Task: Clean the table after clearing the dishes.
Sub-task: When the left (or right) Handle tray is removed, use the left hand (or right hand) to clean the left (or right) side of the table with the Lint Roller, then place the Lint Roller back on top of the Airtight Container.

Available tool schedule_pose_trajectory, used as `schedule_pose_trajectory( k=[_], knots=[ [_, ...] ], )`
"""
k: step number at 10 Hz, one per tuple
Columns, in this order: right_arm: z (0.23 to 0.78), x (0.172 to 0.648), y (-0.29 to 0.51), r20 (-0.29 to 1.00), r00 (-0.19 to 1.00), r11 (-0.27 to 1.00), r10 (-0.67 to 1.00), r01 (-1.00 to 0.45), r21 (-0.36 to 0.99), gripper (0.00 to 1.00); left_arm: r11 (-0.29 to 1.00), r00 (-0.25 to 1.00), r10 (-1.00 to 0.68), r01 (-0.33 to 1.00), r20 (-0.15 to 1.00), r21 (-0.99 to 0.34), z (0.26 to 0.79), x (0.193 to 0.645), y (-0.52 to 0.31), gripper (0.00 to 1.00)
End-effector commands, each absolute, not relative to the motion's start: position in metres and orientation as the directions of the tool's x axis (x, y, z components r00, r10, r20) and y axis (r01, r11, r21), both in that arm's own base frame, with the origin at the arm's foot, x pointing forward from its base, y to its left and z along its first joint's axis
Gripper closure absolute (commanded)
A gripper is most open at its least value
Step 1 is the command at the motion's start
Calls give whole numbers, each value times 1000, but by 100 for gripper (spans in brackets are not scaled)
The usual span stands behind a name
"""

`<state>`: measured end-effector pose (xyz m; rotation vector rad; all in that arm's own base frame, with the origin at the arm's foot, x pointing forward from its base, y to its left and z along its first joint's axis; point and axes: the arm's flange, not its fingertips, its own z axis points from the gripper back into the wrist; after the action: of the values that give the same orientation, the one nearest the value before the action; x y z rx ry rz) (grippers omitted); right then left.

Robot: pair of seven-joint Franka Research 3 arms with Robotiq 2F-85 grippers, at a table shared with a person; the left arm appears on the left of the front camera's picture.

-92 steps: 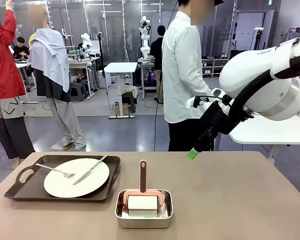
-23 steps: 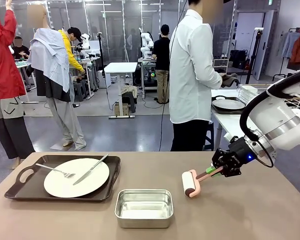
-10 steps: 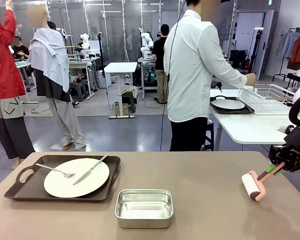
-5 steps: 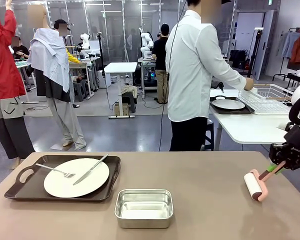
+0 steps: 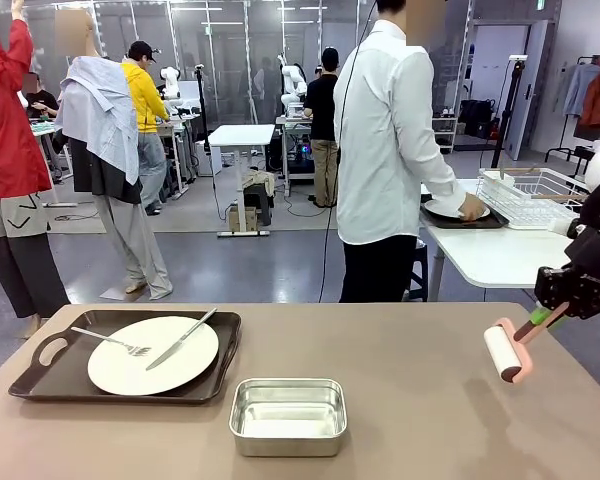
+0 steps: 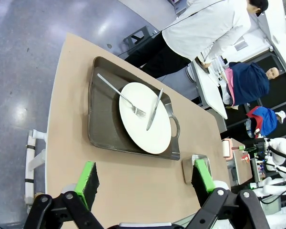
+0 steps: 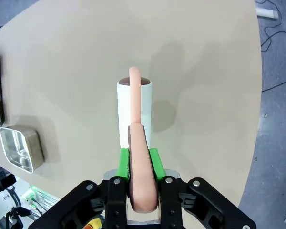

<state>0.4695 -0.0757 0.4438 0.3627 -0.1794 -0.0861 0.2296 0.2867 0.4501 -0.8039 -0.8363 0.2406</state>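
The brown table [image 5: 410, 410] carries a dark handled tray [image 5: 40, 380] at the left with a white plate [image 5: 152, 355], a fork [image 5: 110, 342] and a knife [image 5: 180, 338]. At the table's right edge my right gripper [image 5: 540, 318] is shut on the pink handle of a white lint roller [image 5: 504, 353]. The right wrist view shows that right gripper [image 7: 138, 160] clamping the handle, the lint roller [image 7: 134, 107] held well clear of the table top. High over the left end, my left gripper [image 6: 145, 179] hangs open and empty, looking down on the plate [image 6: 145, 117].
An empty steel tray [image 5: 287, 415] sits front centre. A person in a white shirt [image 5: 385, 140] stands at the far side, one hand on a second plate [image 5: 450, 210] on the white side table [image 5: 500, 255], beside a wire rack [image 5: 525, 195].
My right gripper has moved the lint roller from the steel tray out to the table's right edge. The person's hand has come down from the rack onto the plate on the side table.
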Motion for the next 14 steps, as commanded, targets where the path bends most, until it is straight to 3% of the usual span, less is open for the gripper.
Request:
schedule_pose_trajectory(
  k=[1, 13, 14],
  knots=[
    [434, 474, -78, 149, 981, 932, -123, 63, 357, 79, 684, 646, 483, 143, 591, -715, 448, 229, 291, 0],
    [432, 473, -80, 138, 983, 930, -123, 66, 360, 79, 684, 646, 483, 143, 591, -715, 448, 229, 291, 0],
    [456, 485, -50, 194, 981, 935, 12, -80, 345, 79, 684, 646, 483, 143, 591, -715, 448, 229, 291, 0]
  ],
)
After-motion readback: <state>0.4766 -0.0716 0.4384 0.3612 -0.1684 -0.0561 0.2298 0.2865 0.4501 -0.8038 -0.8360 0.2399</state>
